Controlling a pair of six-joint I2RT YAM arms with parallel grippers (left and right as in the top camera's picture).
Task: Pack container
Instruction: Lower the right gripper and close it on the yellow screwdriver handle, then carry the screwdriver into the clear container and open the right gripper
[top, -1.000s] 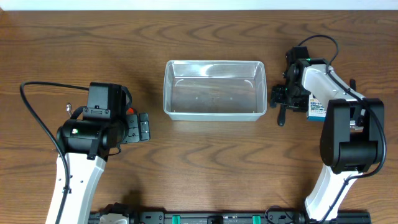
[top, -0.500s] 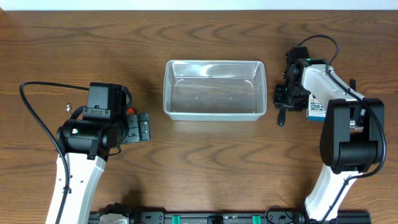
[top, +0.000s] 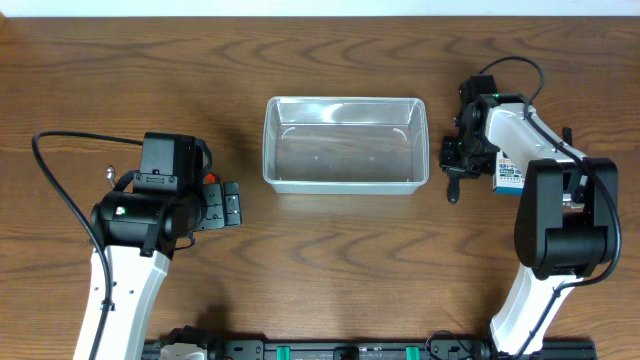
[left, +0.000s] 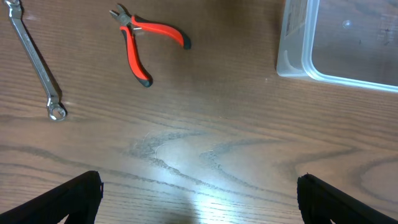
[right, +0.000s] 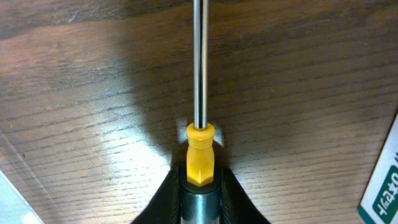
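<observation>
The right tool (top: 452, 168) grasps the screwdriver (right: 200, 93) at three o'clock of the container (top: 345, 186). The left tool (left: 196, 190) is released. Next, I think, comes lifting it inside.

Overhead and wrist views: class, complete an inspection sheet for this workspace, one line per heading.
Surface: brown wooden table, no spills seen.
Job's things: clear container upright, nothing inside it.
Clutter: red-handled pliers and wrench lying apart near the left arm; small blue-and-white box by the right arm.
Grippers: left gripper open over bare wood; right gripper shut on a screwdriver with a yellow collar.
Cables: black cable looping beside the left arm; second cable on the right arm.
Surroundings: pale strip beyond the table's far edge; nothing else seen.
</observation>
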